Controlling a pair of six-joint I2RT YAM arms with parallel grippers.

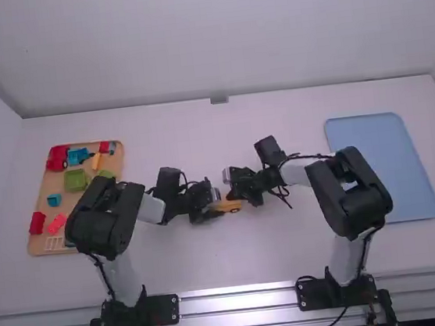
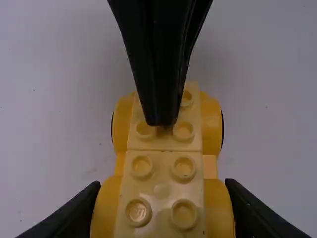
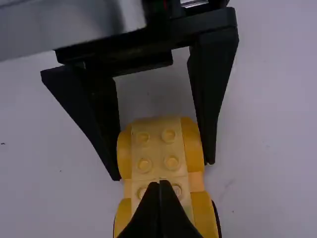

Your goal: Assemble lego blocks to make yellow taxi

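Note:
In the high view the left gripper (image 1: 215, 208) and right gripper (image 1: 235, 192) meet at a yellow taxi body (image 1: 230, 206) near the table's middle. In the left wrist view, the taxi body (image 2: 161, 191) has pale studded plates between rounded yellow wheel arches; the left gripper (image 2: 162, 187) is shut on its near end, one finger against each side. The right gripper's joined fingers stand over the studs at the other end. In the right wrist view, the right gripper (image 3: 159, 186) is shut with nothing between its fingers, tips over studs of the taxi body (image 3: 157, 148).
An orange-brown tray (image 1: 40, 244) at the far left holds red, blue, green and yellow-orange pieces, partly behind the left arm. On the right side lies a light blue tray (image 1: 383, 164), beside the right arm's bent elbow.

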